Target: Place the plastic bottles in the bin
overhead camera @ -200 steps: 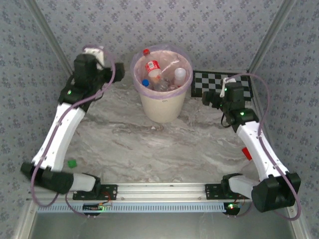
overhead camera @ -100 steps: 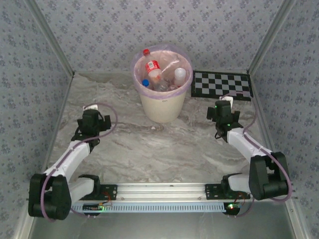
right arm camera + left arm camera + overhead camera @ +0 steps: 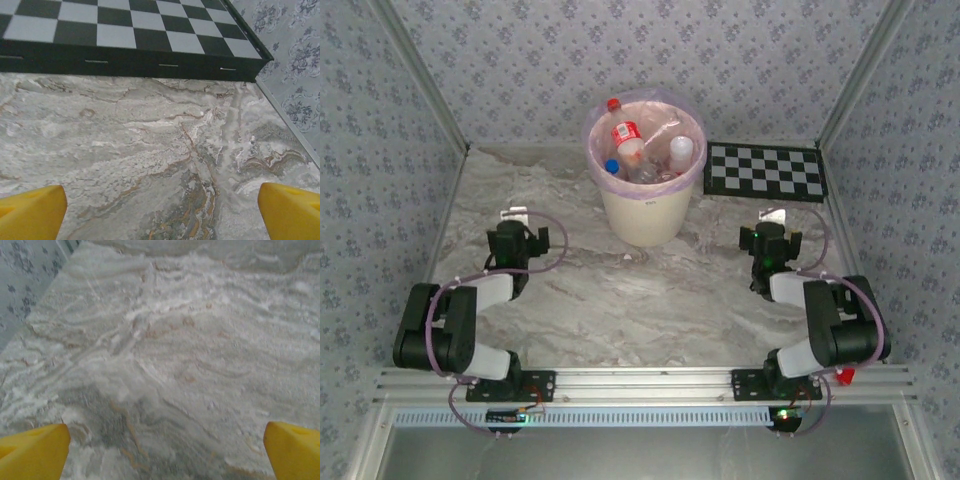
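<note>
Well, both my arms are folded low over the marble table [image 3: 640, 290], one on each side of the bin [image 3: 642, 215]. My left gripper [image 3: 515, 215] points toward the far left part of the table; in its wrist view [image 3: 165, 452] the yellow fingertips [image 3: 35, 450] sit at opposite edges, spread wide with only bare marble between them. My right gripper [image 3: 772, 217] is likewise spread and carries nothing [image 3: 162, 212], facing the near edge of the checkerboard [image 3: 125, 25], which lies flat in the far right corner [image 3: 767, 172]. The plastic bottles [image 3: 632, 142] are piled inside the bin, within its pink bag [image 3: 597, 170]. One red cap pokes up at the far rim. The bin stands between my two grippers, well apart from both.
</note>
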Motion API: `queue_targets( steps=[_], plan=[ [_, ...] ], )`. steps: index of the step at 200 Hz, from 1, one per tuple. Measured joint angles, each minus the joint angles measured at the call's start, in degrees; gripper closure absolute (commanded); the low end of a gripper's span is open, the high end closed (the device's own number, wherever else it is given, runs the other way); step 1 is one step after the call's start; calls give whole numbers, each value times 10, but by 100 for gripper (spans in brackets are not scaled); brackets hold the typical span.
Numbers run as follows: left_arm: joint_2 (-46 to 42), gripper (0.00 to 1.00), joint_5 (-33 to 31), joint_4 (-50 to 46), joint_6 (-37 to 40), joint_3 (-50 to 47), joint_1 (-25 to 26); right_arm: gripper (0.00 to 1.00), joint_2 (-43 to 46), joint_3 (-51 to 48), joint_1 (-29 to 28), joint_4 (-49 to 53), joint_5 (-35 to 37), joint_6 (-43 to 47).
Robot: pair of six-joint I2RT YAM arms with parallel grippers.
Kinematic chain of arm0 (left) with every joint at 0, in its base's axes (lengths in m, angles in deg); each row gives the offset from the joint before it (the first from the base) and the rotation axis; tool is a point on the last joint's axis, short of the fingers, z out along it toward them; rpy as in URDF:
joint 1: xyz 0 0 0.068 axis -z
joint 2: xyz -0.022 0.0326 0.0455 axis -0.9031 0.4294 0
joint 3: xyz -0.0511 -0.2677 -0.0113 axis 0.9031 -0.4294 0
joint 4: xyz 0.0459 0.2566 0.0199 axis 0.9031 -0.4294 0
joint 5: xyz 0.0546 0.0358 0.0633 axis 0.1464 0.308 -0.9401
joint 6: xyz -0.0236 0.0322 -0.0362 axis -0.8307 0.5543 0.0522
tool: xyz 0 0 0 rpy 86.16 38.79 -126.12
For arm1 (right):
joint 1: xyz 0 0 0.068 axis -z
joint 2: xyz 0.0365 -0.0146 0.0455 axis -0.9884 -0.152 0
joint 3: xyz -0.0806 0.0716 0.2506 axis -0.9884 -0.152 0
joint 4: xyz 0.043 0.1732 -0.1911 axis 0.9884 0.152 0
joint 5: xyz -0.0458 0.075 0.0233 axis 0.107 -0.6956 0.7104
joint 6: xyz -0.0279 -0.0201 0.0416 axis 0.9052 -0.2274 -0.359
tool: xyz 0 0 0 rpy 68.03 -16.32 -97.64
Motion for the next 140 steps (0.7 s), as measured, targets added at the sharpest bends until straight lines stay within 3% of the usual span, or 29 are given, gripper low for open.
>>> queue_targets(
  steps=[41,76,140],
  plan=[
    [59,1,59,93,-5,-31,-59,0,-7,-1,24,-35,-47,2],
    [60,1,90,106,-5,-32,-59,0,-22,-15,64,-83,-106,2],
    [60,1,102,106,-5,-32,-59,0,-28,-26,65,-102,-138,2]
  ],
)
